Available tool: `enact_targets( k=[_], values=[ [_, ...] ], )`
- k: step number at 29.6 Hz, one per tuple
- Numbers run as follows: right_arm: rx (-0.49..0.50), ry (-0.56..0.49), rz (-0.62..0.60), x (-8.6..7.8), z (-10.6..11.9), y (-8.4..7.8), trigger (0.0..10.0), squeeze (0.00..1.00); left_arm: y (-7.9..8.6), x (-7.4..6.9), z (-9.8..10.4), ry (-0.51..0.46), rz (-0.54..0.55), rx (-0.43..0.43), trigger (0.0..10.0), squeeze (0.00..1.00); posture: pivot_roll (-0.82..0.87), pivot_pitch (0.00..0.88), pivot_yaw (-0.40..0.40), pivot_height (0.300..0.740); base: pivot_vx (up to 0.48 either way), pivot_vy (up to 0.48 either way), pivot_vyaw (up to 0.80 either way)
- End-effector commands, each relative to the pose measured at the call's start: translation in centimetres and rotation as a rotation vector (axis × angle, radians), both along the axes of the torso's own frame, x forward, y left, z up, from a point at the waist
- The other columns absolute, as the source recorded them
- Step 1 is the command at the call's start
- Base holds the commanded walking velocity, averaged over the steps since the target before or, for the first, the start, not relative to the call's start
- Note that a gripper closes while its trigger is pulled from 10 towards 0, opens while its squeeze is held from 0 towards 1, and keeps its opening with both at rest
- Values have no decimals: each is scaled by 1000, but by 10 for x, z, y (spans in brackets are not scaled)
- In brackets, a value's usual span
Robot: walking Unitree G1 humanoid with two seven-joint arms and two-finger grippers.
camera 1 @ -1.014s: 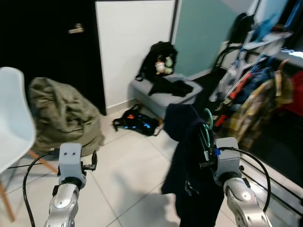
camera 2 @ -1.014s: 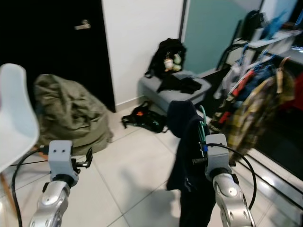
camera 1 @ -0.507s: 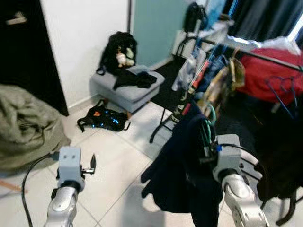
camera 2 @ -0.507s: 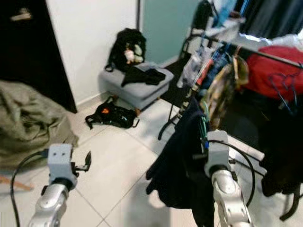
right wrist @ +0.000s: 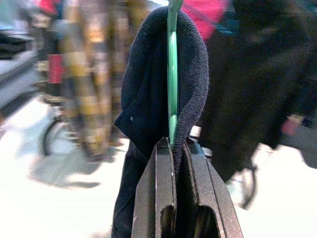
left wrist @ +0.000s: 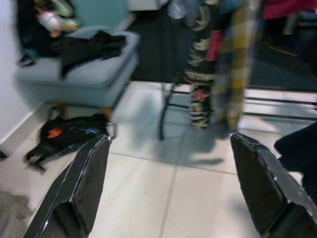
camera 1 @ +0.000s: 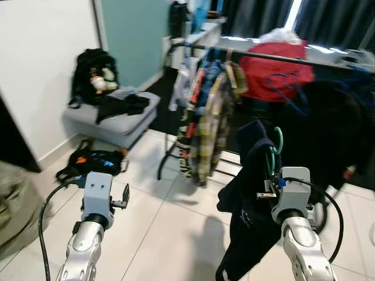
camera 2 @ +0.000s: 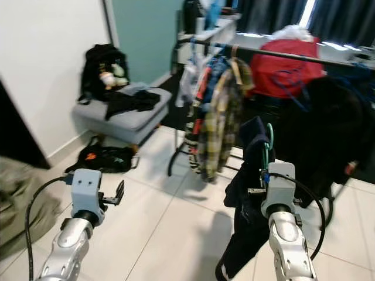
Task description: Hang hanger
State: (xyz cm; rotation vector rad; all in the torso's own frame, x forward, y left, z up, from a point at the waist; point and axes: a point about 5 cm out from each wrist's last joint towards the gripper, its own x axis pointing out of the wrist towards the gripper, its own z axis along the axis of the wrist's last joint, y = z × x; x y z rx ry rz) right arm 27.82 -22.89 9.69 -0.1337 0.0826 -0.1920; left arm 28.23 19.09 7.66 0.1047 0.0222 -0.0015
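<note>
A green hanger (camera 1: 275, 147) carries a dark navy garment (camera 1: 249, 196) that hangs down toward the floor. My right gripper (right wrist: 173, 148) is shut on the hanger's green wire (right wrist: 172, 74), with the navy cloth (right wrist: 143, 94) draped around it. It holds the hanger upright at the lower right, in front of a clothes rack whose dark rail (camera 1: 263, 55) runs across the back. My left gripper (camera 1: 125, 196) hovers over the tiles at the lower left, its fingers (left wrist: 86, 183) wide apart and nothing between them.
On the rail hang a plaid garment (camera 1: 208, 129) and a black garment (camera 1: 328, 129), with a red cloth behind it. A grey ottoman (camera 1: 111, 123) with a black backpack (camera 1: 91, 73) stands at the left wall. A dark bag (camera 1: 94, 161) lies on the tiles.
The camera has swung to the right, so the rack now fills the middle and the dark door and olive beanbag have slid off left. Both arms keep their pose; the hanger stays gripped.
</note>
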Motion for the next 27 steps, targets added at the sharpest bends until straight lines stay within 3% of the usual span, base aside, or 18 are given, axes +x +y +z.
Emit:
enact_targets(
  k=[1, 10, 16, 27],
  values=[
    [-9, -73, -2, 4, 11, 2, 10000, 0, 5, -2, -2, 10, -1, 25, 10000, 0, -53, 0, -25, 740, 322, 0, 0],
    [-1, -75, -31, 4, 11, 0, 10000, 0, 3, 0, -2, 9, -17, 31, 10000, 0, -53, 0, -20, 740, 347, 0, 0],
    [11, -83, -44, 4, 12, -2, 10000, 0, 1, 1, -3, 16, -35, 30, 10000, 0, -60, 0, -20, 740, 371, 0, -800],
    [19, -113, -24, 5, 18, -2, 10000, 0, 3, 2, -2, 10, -29, 45, 10000, 0, -58, 0, -16, 740, 375, 0, 0]
  ],
)
